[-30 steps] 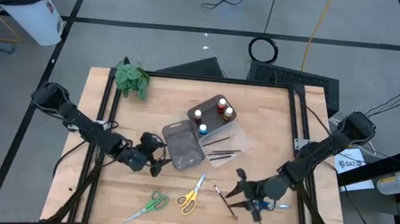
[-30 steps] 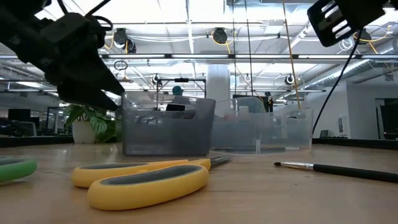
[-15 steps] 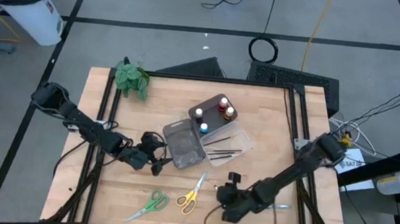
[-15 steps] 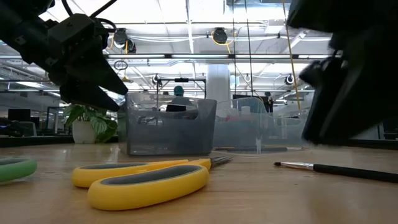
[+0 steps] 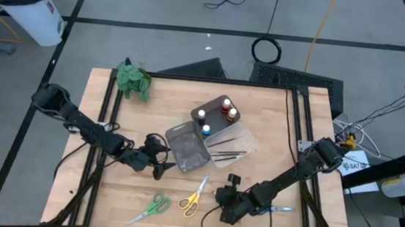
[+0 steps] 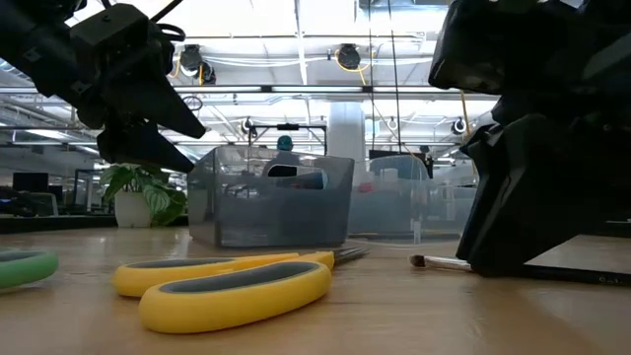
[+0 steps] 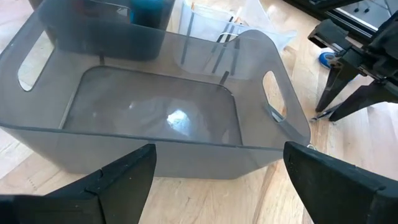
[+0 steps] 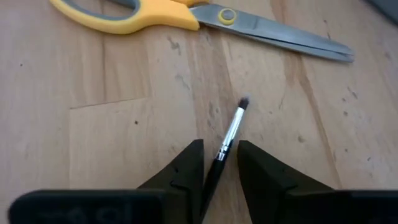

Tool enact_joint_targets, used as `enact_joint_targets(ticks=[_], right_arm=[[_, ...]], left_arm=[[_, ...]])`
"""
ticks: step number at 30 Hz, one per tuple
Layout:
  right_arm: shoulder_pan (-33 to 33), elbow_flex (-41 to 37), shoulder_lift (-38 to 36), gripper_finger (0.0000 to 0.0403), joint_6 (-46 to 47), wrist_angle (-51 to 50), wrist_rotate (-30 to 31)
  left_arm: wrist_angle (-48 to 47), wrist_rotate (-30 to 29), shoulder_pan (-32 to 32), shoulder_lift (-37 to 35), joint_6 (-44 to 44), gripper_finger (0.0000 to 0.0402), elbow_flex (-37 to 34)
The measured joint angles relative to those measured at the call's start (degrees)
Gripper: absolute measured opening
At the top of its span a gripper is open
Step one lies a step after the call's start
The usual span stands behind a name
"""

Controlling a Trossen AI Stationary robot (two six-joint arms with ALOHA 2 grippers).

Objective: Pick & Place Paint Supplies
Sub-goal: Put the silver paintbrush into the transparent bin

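A thin dark-handled brush [image 8: 228, 129] lies flat on the wood, bristles toward the yellow scissors [image 5: 193, 199]. My right gripper [image 8: 219, 152] is low over it and tipped down. Its fingers are open a little and stand on either side of the handle. My left gripper [image 5: 163, 161] is wide open at the near-left wall of the grey tray [image 7: 155, 118]. The green scissors [image 5: 148, 208] lie flat near the front edge. Several paint bottles stand in a dark tray [image 5: 215, 114], and more brushes lie in a clear tray [image 5: 230, 154]. My left gripper's lower finger [image 6: 182, 163] stands at the grey tray's near corner [image 6: 194, 177]; I cannot tell whether it touches. My right gripper's fingers [image 8: 186, 163] come slanting down along the brush handle [image 8: 217, 160], which lies on the table between them. I cannot tell whether they touch it.
A green plant [image 5: 132, 78] sits at the far left corner. Blue scissor handles [image 5: 283, 208] show by the right arm near the table's right rail. Bare wood lies between the yellow scissors and the grey tray.
My right gripper has dropped from high above to the tabletop and gone toward the table's left edge, tipping steeply downward until its fingers stand over the brush. The grey tray has turned a little beside my left gripper.
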Motion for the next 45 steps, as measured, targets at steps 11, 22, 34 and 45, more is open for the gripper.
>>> enact_joint_targets(ticks=[11,22,34,45], right_arm=[[-0.07,-2.04,0.13,0.0011,-0.16,-0.48,-1.82],[1.26,-2.39,-9.52,0.0002,-11.07,4.75,0.96],[-1.19,-2.26,-25.54,0.0001,-28.33,2.64,4.32],[-20.03,-5.17,-30.77,0.0,-41.66,-4.95,-1.46]], left_arm=[[0.0,0.02,0.0,0.0,0.24,0.0365,0.0],[0.2,0.09,0.0,0.0,0.39,0.0365,0.0],[0.9,0.57,-0.02,0.02,0.89,0.0365,0.0],[0.94,1.27,-0.01,0.02,0.88,0.0365,0.0]])
